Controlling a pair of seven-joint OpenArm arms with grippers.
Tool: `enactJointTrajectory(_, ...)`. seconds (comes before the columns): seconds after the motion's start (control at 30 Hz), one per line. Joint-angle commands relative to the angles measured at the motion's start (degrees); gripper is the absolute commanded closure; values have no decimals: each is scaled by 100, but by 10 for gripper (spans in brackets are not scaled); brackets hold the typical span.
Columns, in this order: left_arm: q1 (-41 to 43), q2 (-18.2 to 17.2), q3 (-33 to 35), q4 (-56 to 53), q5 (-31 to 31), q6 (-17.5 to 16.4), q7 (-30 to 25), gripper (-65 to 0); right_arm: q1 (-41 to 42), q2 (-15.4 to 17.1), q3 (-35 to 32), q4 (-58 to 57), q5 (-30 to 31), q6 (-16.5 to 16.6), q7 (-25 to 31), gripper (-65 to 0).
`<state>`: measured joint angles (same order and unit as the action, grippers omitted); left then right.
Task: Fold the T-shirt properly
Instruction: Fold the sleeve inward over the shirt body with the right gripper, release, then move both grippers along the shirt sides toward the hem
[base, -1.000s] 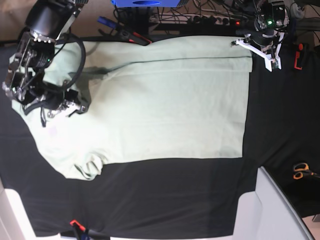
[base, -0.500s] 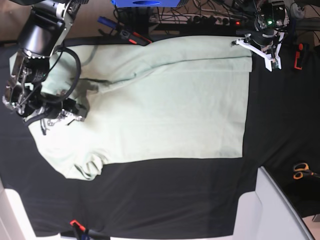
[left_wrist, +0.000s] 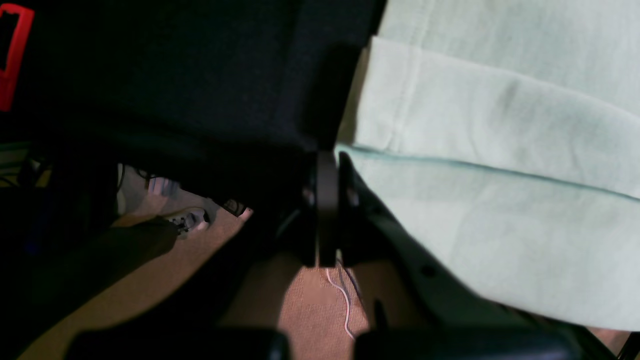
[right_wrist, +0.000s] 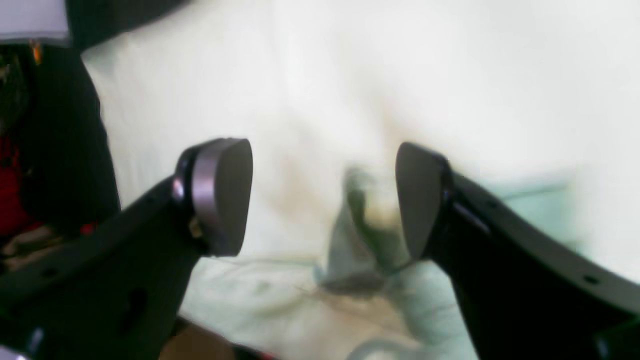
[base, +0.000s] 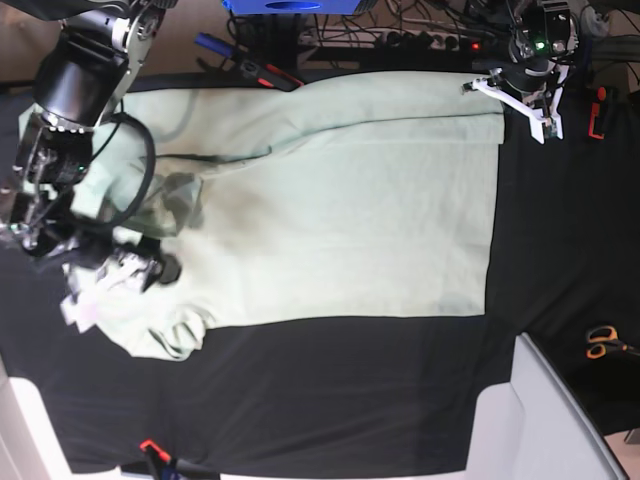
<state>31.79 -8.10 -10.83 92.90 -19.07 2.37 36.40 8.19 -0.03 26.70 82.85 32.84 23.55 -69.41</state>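
The pale mint-green T-shirt lies spread on the black table cover, with its far edge folded over. My left gripper is at the shirt's far right corner. In the left wrist view it is shut, with the shirt's stitched edge meeting its tips. My right gripper hovers over the shirt's left end, by the near sleeve. In the right wrist view it is open over the fabric. A small bunched fold stands by its right finger.
Orange-handled scissors lie at the right edge. A white panel stands at the front right. Cables and a power strip run along the back. Red clips sit at the far right and the front left.
My right gripper has moved toward the front edge along the shirt's left end, and the fabric by the sleeve has bunched up. The left arm has not moved.
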Motion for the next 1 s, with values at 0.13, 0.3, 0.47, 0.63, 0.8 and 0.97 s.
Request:
enactJointTrajectory(0.13,78,-65,-29,129,4,5,-58,0,-841,351,60,1531,105,480,413,-358)
enactJointTrajectory(0.3,219,23,-477,657,4,-13,-58,0,-2071,438,684,2014,96,471,651,-329)
enactJointTrajectory(0.47,219,23,-451,1246,4,-13,-49,0,-2819,359,1704,1996,96,524,1160,-332)
enactJointTrajectory(0.63,-133,5,-20,903,39,-13,92,0,-2986,359,1985,1838,105,533,1204,-328)
enactJointTrajectory(0.8,-265,5,173,525,48,-13,259,0,-3065,333,2020,1109,114,533,1213,-331)
enactJointTrajectory(0.97,-151,-83,182,551,48,-22,259,0,-3065,148,2557,801,114,603,1222,-331)
